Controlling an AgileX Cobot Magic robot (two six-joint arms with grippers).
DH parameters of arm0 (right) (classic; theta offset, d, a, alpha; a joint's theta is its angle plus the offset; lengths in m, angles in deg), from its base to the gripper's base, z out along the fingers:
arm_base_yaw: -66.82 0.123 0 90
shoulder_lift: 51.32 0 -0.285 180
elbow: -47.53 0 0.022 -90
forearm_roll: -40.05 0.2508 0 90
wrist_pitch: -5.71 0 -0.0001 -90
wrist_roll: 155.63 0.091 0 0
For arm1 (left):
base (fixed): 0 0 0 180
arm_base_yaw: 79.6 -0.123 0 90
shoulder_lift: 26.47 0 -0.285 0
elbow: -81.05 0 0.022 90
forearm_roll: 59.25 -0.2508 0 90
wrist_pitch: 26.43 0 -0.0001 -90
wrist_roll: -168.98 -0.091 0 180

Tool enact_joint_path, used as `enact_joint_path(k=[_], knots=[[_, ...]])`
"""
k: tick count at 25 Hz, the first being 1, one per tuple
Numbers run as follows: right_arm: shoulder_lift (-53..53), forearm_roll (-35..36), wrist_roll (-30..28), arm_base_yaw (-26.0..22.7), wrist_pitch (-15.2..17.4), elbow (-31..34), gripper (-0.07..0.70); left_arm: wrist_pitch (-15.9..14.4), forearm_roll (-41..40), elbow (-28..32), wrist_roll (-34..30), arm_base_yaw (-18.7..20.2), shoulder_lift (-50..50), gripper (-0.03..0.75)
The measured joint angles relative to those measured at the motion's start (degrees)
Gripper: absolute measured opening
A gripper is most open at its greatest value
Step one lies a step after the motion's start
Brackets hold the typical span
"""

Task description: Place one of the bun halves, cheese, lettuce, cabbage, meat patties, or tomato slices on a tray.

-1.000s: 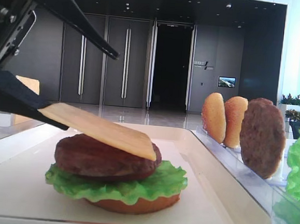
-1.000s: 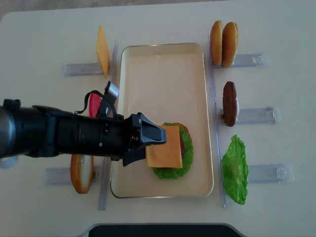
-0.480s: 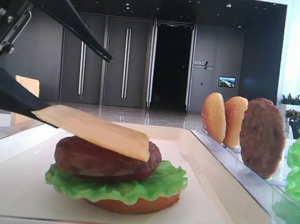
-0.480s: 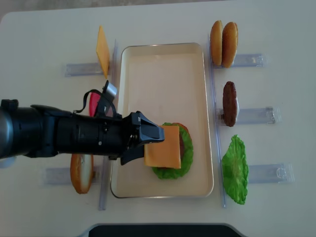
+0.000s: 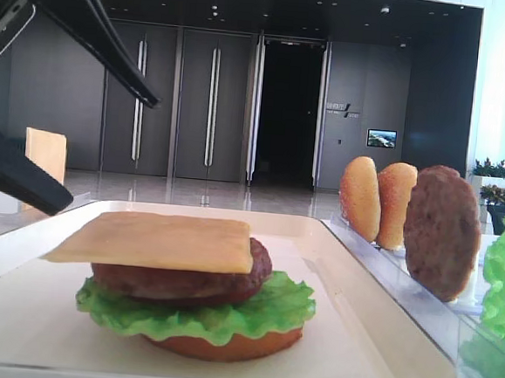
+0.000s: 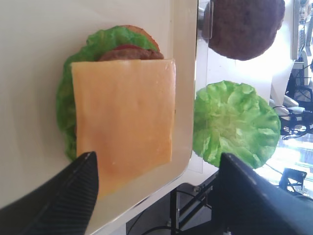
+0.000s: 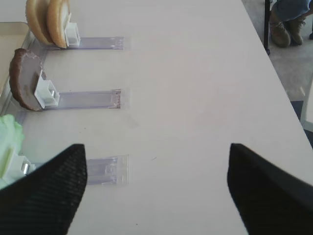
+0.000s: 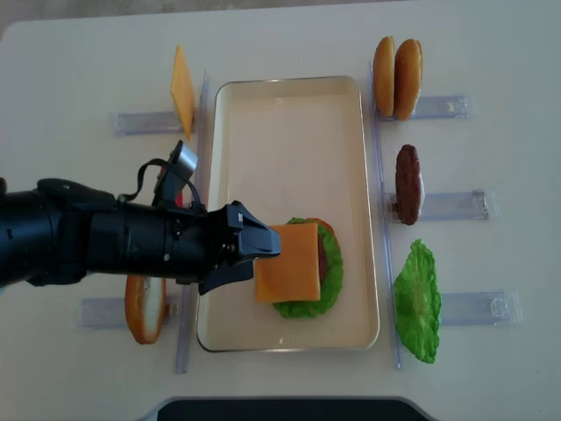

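Cheese: thin square slice, lying flat on the patty over lettuce, on the tray. Likely light, bendy, slick; best held by its overhanging edge. Left gripper: jaws spread, empty, beside that edge. Right gripper: spread, empty. Tray's far half offers open room.

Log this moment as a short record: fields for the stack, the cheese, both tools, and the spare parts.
stack: bun, lettuce, patty, cheese on top, on the tray
cheese: lies flat, overhangs the patty toward the left tool
left tool: open, clear of the cheese
right tool: open, empty, over bare table
spare parts: two buns, patty, lettuce right of tray; cheese, bun left
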State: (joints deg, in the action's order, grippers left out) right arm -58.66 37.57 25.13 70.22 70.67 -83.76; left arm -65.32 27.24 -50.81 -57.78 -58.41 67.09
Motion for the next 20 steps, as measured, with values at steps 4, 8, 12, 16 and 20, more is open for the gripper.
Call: enact_joint_path(k=[4, 8, 12, 16, 20], knots=[[0.0, 0.0, 0.0, 0.0, 0.0, 0.0, 0.587, 0.4, -0.7, 0.0, 0.2, 0.0, -0.3, 0.576], [0.0, 0.0, 0.0, 0.0, 0.0, 0.0, 0.587, 2.5, -1.6, 0.0, 0.2, 0.0, -3.9, 0.576], [0.0, 0.0, 0.0, 0.0, 0.0, 0.0, 0.587, 6.9, -4.2, -0.5, 0.3, 0.0, -10.2, 0.576], [0.0, 0.0, 0.0, 0.0, 0.0, 0.0, 0.587, 9.9, -10.3, -3.8, 1.0, 0.0, -15.5, 0.576], [0.0, 0.0, 0.0, 0.0, 0.0, 0.0, 0.587, 10.5, -17.6, -8.0, 2.3, 0.0, -17.9, 0.576]])
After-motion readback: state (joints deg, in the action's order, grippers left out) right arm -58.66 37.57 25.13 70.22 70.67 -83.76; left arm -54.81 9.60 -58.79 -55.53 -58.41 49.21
